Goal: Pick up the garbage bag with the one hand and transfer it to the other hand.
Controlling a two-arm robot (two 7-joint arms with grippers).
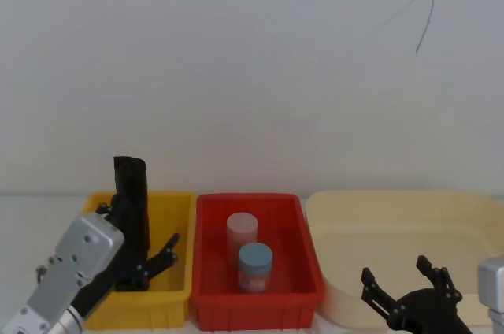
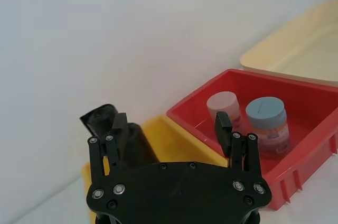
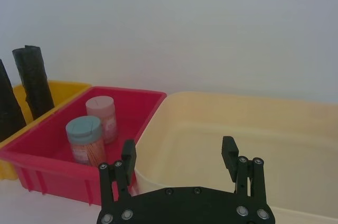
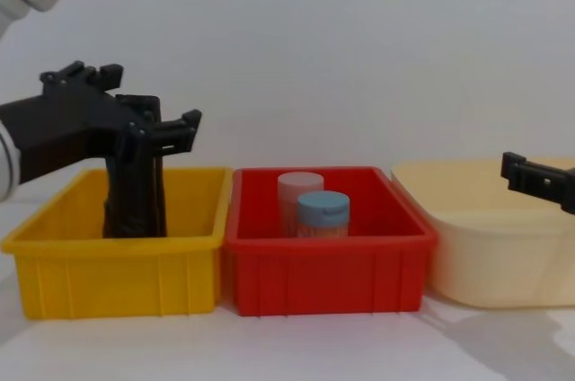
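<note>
1. Left wrist view: the left gripper [image 2: 170, 126] has its fingers spread wide and holds nothing. The garbage bag [image 2: 134, 145] stands close by one finger, off to one side of the gap rather than in its middle. I cannot tell whether that finger touches it.
2. The bag stands nearly upright in the yellow bin [image 2: 177, 147], towards the back, with its crinkled top well above the bin's rim. In the chest view the gripper is level with the top part of the roll.
3. The step in hand looks like the approach for the first grasp, so the task is at its beginning.
4. To do it well, I would shift the gripper sideways until the roll sits midway between the fingers. Closing off-centre is likely to tip it against the bin wall.
5. Grip a little below the top, leaving the lower body of the roll free for the receiving fingers, and squeeze firmly, since the crinkled surface probably gives.
6. Lift straight up until the base clears the yellow rim, then carry it across the red bin [image 2: 296, 168], staying above the blue-capped jar [image 2: 266, 121].
7. The right gripper [image 3: 178, 147] waits low at the front of the cream bin [image 3: 274, 123], fingers wide apart and empty. It stands well apart from the bag.
</note>
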